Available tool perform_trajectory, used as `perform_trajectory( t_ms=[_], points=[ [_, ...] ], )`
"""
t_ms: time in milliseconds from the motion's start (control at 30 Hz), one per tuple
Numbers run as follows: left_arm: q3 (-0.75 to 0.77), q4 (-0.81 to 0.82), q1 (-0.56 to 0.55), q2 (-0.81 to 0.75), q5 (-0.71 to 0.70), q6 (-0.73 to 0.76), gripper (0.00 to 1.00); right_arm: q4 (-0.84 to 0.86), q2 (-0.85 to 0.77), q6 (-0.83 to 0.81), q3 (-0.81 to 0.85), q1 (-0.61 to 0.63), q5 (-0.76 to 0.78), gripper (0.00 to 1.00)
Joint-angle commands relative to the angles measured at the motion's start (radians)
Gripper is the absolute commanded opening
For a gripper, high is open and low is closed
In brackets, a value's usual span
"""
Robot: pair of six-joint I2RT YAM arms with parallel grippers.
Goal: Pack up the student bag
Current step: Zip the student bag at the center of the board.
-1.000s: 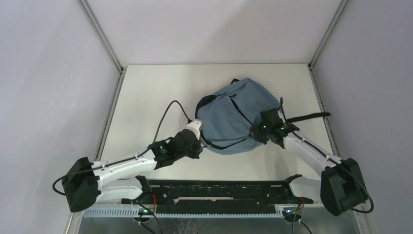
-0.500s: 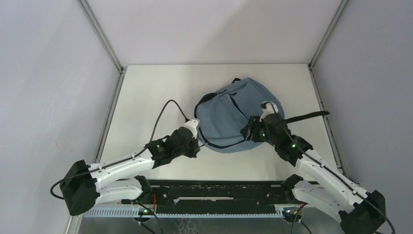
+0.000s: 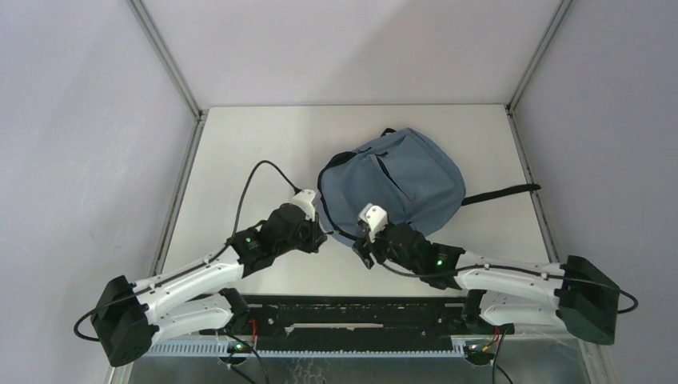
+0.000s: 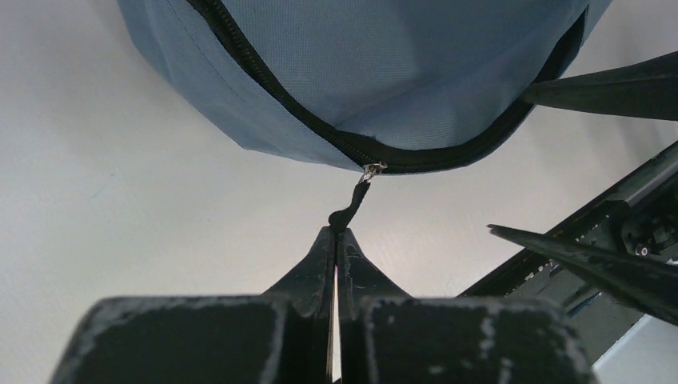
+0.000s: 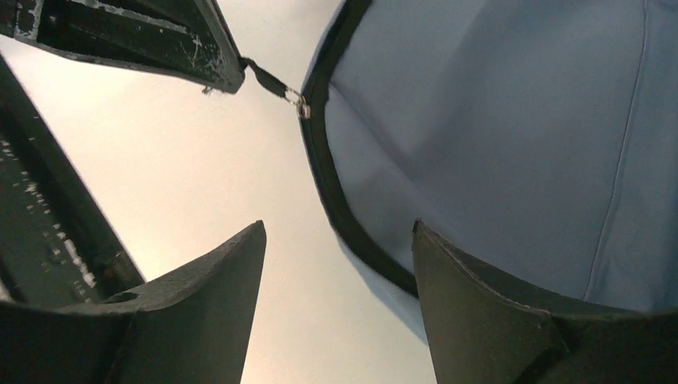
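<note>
The grey-blue student bag (image 3: 400,180) lies flat on the white table, its black zipper running round the near edge (image 4: 320,128). My left gripper (image 3: 322,234) sits at the bag's near-left edge, shut on the black zipper pull (image 4: 352,210), (image 5: 270,80), which is stretched taut from the slider. In its own view the left gripper (image 4: 336,234) has its fingers pressed together. My right gripper (image 3: 361,245) hovers just beside it at the bag's near edge. Its fingers (image 5: 337,232) stand wide apart, astride the zipper seam, holding nothing.
A black strap (image 3: 502,192) trails from the bag toward the right table edge. A black cable (image 3: 256,180) loops over the table from the left wrist. The black rail (image 3: 360,312) with the arm bases lines the near edge.
The right arm swung from the bag's right side round to its near-left edge and its gripper went from shut to open. The left gripper rose slightly with the pull.
</note>
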Motion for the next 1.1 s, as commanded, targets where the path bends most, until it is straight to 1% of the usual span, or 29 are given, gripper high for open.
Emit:
perform_trajectory(
  t_ms=[0, 167, 233, 267, 300, 333, 400, 433, 467, 600, 767, 900, 1067],
  points=[
    [-0.021, 0.061, 0.014, -0.009, 0.035, -0.004, 0.00, 0.241, 0.092, -0.192, 0.037, 0.060, 0.090, 0.76],
    [-0.009, 0.063, 0.025, -0.017, 0.048, -0.004, 0.00, 0.365, 0.246, -0.260, 0.066, 0.069, 0.107, 0.76],
    [-0.006, 0.058, 0.036, -0.024, 0.055, -0.003, 0.00, 0.402, 0.294, -0.269, 0.068, 0.069, 0.119, 0.73],
    [-0.005, 0.055, 0.041, -0.029, 0.061, -0.003, 0.00, 0.415, 0.315, -0.271, 0.068, 0.069, 0.133, 0.70],
    [-0.005, 0.053, 0.049, -0.033, 0.064, -0.003, 0.00, 0.415, 0.327, -0.272, 0.068, 0.070, 0.145, 0.64],
    [-0.004, 0.047, 0.056, -0.038, 0.069, -0.003, 0.00, 0.409, 0.333, -0.269, 0.068, 0.071, 0.161, 0.54],
    [-0.001, 0.030, 0.079, -0.045, 0.074, -0.005, 0.00, 0.377, 0.327, -0.256, 0.068, 0.075, 0.195, 0.28],
    [0.002, 0.026, 0.089, -0.046, 0.077, -0.002, 0.00, 0.352, 0.318, -0.250, 0.068, 0.077, 0.201, 0.11],
    [0.002, 0.025, 0.100, -0.045, 0.078, 0.003, 0.00, 0.320, 0.306, -0.243, 0.068, 0.078, 0.203, 0.00],
    [0.023, 0.020, 0.146, -0.023, 0.084, 0.026, 0.00, 0.226, 0.239, -0.223, 0.047, 0.108, 0.232, 0.00],
    [0.093, -0.018, 0.230, 0.030, 0.082, 0.044, 0.00, 0.140, 0.121, -0.188, -0.015, 0.150, 0.310, 0.00],
    [0.116, -0.006, 0.302, 0.062, 0.080, 0.041, 0.00, 0.088, 0.021, -0.149, -0.054, 0.162, 0.339, 0.00],
    [0.179, -0.017, 0.355, 0.103, 0.081, 0.050, 0.00, 0.021, -0.058, -0.135, -0.064, 0.187, 0.392, 0.00]
  ],
)
